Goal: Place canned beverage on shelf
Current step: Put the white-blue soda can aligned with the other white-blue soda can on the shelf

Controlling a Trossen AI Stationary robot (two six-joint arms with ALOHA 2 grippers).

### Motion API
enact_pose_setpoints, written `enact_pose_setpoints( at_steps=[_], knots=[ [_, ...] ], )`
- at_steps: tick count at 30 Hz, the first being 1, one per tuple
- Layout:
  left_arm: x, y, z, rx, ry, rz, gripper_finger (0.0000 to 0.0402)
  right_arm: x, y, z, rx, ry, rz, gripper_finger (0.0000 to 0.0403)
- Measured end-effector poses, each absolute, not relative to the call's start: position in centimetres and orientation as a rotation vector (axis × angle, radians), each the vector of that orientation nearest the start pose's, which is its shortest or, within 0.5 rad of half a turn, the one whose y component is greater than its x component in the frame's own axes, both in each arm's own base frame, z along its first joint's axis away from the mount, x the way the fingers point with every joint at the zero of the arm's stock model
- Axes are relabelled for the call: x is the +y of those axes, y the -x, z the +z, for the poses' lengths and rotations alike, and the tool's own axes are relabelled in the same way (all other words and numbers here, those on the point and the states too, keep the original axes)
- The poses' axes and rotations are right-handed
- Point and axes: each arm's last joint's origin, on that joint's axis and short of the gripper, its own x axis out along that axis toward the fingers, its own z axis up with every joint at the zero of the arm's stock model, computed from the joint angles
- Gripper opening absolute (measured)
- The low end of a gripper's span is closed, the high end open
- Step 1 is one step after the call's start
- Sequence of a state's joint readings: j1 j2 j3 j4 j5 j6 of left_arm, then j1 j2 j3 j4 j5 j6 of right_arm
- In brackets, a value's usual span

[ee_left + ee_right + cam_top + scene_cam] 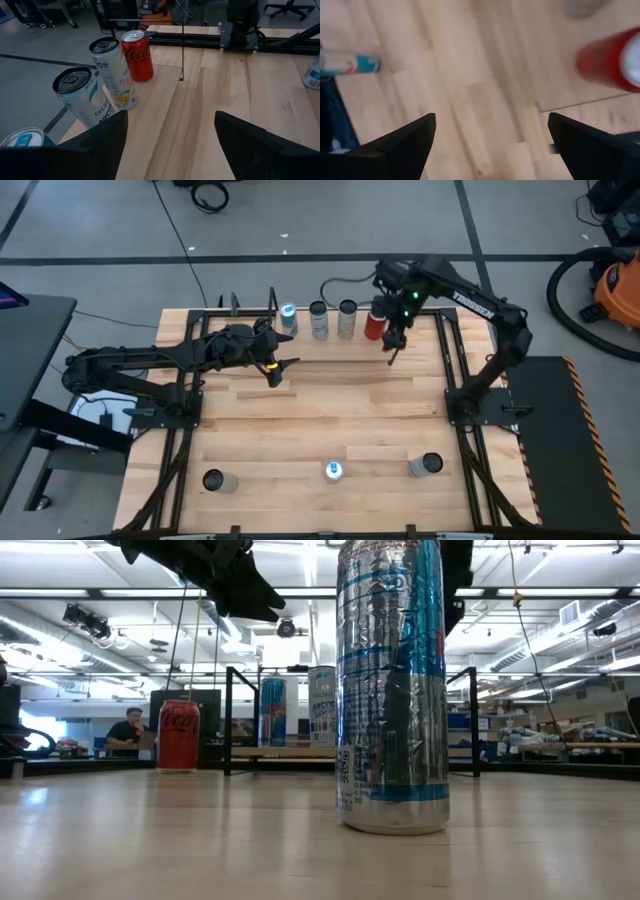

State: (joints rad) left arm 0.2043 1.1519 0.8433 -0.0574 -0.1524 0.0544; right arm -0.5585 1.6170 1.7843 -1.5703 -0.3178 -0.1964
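The shelf (330, 338) is a light wood plank at the table's far side. Several cans stand in a row along it: a blue one (288, 315), two silver ones (318, 320) (346, 318) and a red one (374, 323) at the right end. The left wrist view shows the red can (137, 55) beside a thin black rod (182, 50). My left gripper (277, 372) (170, 115) is open and empty, just near of the shelf's left part. My right gripper (393, 348) (492, 120) is open and empty, just near of the red can (610, 60).
Three more cans stand along the table's near side, at the left (215, 480), in the middle (333, 471) (392, 690) and at the right (427, 465). Black frame rails (455, 370) run along both table sides. A person (128, 730) sits in the room beyond.
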Motion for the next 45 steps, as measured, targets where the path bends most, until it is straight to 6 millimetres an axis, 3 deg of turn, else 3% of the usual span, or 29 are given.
enact_pose_setpoints(
  at_steps=[4,10,16,22,27,38,45],
  knots=[
    [5.6,-24.8,29.3,0.377,-0.044,0.342,0.0299,-10.3,-24.1,38.4,1.261,-0.388,-0.022,0.0394],
    [5.6,-24.8,29.3,0.377,-0.044,0.343,0.0299,-5.3,-22.4,39.3,1.277,-0.304,-0.042,0.0394],
    [5.6,-24.8,29.3,0.374,-0.021,0.347,0.0299,-1.2,-19.9,38.3,1.304,-0.349,-0.016,0.0394],
    [5.6,-24.8,29.3,0.373,-0.020,0.347,0.0299,1.8,-18.2,34.9,1.416,-0.480,-0.056,0.0392],
    [5.6,-24.8,29.3,0.373,-0.019,0.347,0.0299,3.9,-17.3,32.5,1.486,-0.483,-0.077,0.0392],
    [5.6,-24.8,29.3,0.373,-0.019,0.347,0.0299,8.9,-17.1,32.8,1.363,-0.454,-0.016,0.0391],
    [5.6,-24.8,29.3,0.373,-0.019,0.347,0.0299,11.7,-15.5,32.8,1.345,-0.396,-0.032,0.0391]
  ],
)
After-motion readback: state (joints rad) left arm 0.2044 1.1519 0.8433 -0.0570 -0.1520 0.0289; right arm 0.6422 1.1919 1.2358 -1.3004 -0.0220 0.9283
